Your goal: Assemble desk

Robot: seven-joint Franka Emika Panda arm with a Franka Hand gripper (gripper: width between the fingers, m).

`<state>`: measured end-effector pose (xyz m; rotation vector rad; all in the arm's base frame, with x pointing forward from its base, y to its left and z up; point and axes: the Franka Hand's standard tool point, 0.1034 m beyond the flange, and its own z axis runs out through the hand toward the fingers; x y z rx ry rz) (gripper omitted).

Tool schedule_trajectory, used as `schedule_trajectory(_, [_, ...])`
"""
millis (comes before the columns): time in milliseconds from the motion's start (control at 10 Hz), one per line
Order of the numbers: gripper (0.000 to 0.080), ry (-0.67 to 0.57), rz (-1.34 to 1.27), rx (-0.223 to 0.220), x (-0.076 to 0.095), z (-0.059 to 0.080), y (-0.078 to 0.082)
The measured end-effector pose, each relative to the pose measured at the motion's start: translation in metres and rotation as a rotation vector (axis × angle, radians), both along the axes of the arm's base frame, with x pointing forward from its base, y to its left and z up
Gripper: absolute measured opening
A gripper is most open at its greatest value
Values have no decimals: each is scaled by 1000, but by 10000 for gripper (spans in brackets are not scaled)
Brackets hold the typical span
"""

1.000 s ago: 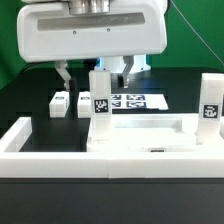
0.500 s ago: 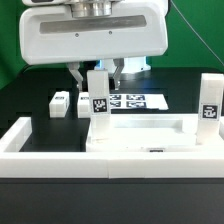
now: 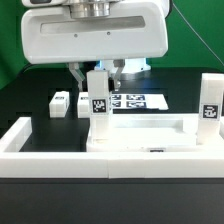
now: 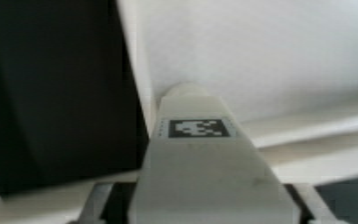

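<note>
A white square leg post [image 3: 99,105] with a black-white tag stands upright at the left corner of the white tabletop [image 3: 150,128] in the exterior view. My gripper [image 3: 95,78] reaches down from above, one finger on each side of the post's top, shut on it. In the wrist view the post [image 4: 202,150] fills the space between the gripper [image 4: 206,205] fingers, with the white tabletop [image 4: 282,70] behind it. A second leg post [image 3: 210,108] stands upright at the exterior view's right. Two short white legs [image 3: 60,103] [image 3: 83,103] stand behind on the left.
The marker board [image 3: 138,102] lies flat on the black table behind the tabletop. A long low white border wall [image 3: 25,135] runs along the left and front of the tabletop. The robot's large white hand body [image 3: 95,40] hangs above the post.
The two fingers have closed inward from a wide spread onto the sides of the upright leg post. The post and the tabletop have not moved.
</note>
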<state>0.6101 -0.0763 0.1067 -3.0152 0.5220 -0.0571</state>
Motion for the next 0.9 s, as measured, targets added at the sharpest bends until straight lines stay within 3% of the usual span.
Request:
schedule_trajectory(300, [288,24,-347,32,1,-1,10])
schedule_trajectory(400, [288,34,-502,74,1,-1,11])
schedule_trajectory(700, [288,87,-903,106,1,-2,20])
schedule_trajectory(900, [288,106,-979,112,3,-2,22])
